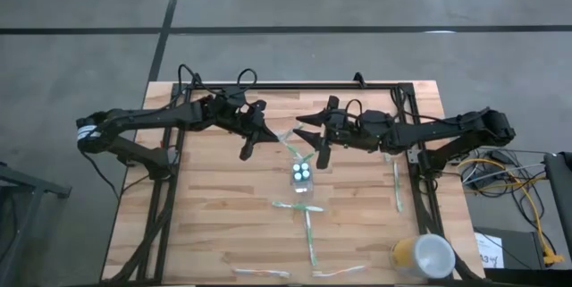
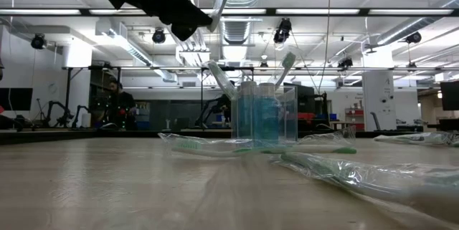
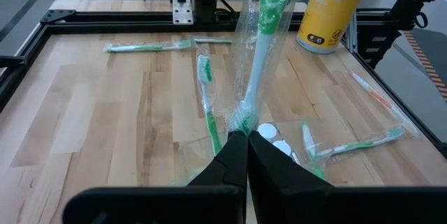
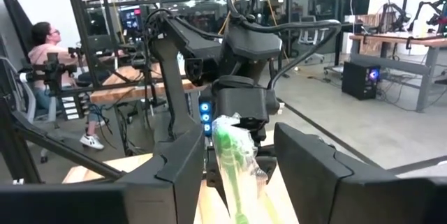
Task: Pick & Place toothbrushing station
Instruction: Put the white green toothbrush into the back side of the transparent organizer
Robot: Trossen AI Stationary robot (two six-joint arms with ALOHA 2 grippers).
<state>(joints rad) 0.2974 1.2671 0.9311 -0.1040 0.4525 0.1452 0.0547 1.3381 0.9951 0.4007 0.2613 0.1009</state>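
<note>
— Jaws first: how are they found?

— On the left gripper [image 3: 241, 144] the jaws are pressed together, pinching a wrapped toothbrush [image 3: 262, 63] by one end, above the middle of the counter [image 1: 214, 215]. On the right gripper [image 4: 234, 147] the jaws are spread, one on either side of the same wrapper.

— Which step is judged to be in hand?

— A hand-over in the air, or a two-armed steadying of the brush, it is thought. The brush is held well above and to one side of the clear cup [image 1: 302, 174], in which the tubes [image 3: 269, 135] are seen by their white caps.

— What is called for next?

— The right jaws would need to be closed on the wrapper squarely. Only then should the left grip be let go, or the brush could be dropped beside the cup. The slippery film is likely to slide, so a firm pinch is advised.

— And what is left to be done?

— Several loose toothbrushes [image 1: 310, 233] are scattered over the counter towards the edge away from the arm bases. The yellow cup [image 1: 420, 256], at that edge's right corner, is not counted among the task's things.

— What cannot be made out?

— Whether the right jaws touch the wrapper is not shown. From above, the held brush is partly covered by the grippers. In the low view both grippers are cut off at the top. Brush heads are seen standing out of the cup there, but their number is not settled.
</note>
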